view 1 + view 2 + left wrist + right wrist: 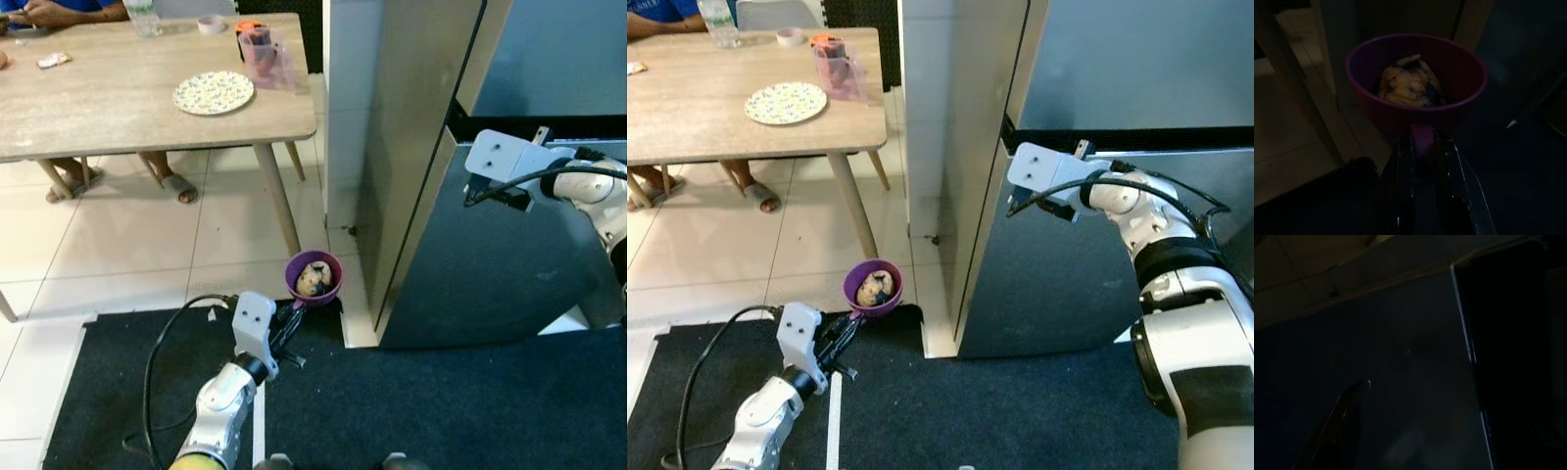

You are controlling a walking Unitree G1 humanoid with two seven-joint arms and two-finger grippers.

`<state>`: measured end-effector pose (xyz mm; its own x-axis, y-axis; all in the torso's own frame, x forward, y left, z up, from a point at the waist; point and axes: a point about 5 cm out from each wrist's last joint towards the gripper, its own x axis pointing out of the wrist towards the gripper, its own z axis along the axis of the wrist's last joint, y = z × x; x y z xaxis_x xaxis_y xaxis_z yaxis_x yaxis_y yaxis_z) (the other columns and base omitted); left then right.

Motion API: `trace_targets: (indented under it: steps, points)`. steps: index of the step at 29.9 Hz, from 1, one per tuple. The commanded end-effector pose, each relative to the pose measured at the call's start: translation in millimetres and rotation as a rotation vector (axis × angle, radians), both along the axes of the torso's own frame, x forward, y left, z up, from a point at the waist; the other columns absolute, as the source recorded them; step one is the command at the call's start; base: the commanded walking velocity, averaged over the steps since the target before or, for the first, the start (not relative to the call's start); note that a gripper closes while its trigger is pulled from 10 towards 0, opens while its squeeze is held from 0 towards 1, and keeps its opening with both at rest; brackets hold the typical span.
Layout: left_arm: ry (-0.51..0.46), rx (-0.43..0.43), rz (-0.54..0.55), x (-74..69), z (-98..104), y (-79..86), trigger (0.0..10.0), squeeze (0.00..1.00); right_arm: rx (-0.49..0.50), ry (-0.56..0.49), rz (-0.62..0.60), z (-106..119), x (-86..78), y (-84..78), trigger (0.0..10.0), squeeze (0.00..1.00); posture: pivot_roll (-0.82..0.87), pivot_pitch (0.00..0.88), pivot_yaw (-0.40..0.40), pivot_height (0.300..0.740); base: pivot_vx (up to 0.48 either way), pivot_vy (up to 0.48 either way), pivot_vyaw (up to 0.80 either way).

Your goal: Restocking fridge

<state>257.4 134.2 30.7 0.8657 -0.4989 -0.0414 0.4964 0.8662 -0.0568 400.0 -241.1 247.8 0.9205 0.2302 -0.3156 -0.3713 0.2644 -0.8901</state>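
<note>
Left end effector (848, 338): high over the black floor mat (1019, 411), its two black fingers pressed onto the short handle of a small purple plastic bowl (313, 277), which it holds well above the mat's far edge, beside the near left corner of the fridge. Bowl contents: one pale yellow-brown lump of food with dark patches (1408, 83). Right end effector (1334, 426): raised at the seam between the two doors of the tall grey steel fridge (509, 264); whether its fingers are spread or together cannot be told. Light wooden table (118, 98), far left: round floral-patterned plate (214, 92), clear plastic jug (266, 57), clear water bottle (721, 23), roll of tape (211, 23). A person in a blue top (59, 10) sits at its far side, sandalled feet (179, 187) on the white tiled floor.
</note>
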Motion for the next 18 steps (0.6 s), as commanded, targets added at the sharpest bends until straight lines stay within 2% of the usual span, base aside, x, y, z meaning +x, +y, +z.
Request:
trace_targets:
  steps: [1, 5, 7, 8, 10, 11, 12, 18]
  points:
    - [-0.009, -0.01, -0.006, -3.0, 2, -0.1, 10.0, 0.0, -0.043, 0.034, -0.003, -2, -0.8, -3.3, 10.0, 0.0, 0.0, 0.166, -0.035, 0.74, 0.0, 0.0, 0.0]
    - [-0.01, -0.01, -0.002, -4.7, 2, 1.2, 10.0, 0.0, -0.076, 0.055, 0.015, 2, -0.8, -2.8, 10.0, 0.0, 0.0, 0.177, -0.038, 0.74, 0.0, 0.0, 0.0]
    - [-0.009, -0.012, -0.002, -5.8, 3, 0.1, 10.0, 0.0, -0.117, 0.132, 0.047, 2, -3.0, -3.2, 10.0, 0.0, 0.0, 0.182, -0.039, 0.74, 0.0, 0.0, 0.0]
    - [-0.009, -0.012, -0.002, -5.8, 3, 0.1, 10.0, 0.0, -0.117, 0.132, 0.047, 2, -3.0, -3.2, 10.0, 0.0, 0.0, 0.182, -0.039, 0.74, 0.0, 0.0, 0.0]
    - [-0.009, -0.015, -0.005, -7.5, 3, -1.9, 10.0, 0.0, -0.16, 0.232, 0.09, 0, -7.0, -4.7, 10.0, 0.0, 0.0, 0.185, -0.04, 0.74, 0.0, 0.0, 0.0]
    - [-0.009, -0.015, -0.005, -7.5, 3, -1.9, 10.0, 0.0, -0.16, 0.232, 0.09, 0, -7.0, -4.7, 10.0, 0.0, 0.0, 0.185, -0.04, 0.74, 0.0, 0.0, 0.0]
    - [-0.008, -0.017, -0.009, -8.6, 3, -3.6, 10.0, 0.0, -0.19, 0.307, 0.12, 1, -10.4, -6.4, 10.0, 0.0, 0.0, 0.185, -0.04, 0.74, 0.0, 0.0, 0.0]
    - [-0.011, -0.017, -0.016, -7.8, 5, -5.2, 10.0, 0.0, -0.212, 0.396, 0.143, 8, -14.6, -10.3, 10.0, 0.0, 0.0, 0.181, -0.039, 0.74, 0.0, 0.0, 0.0]
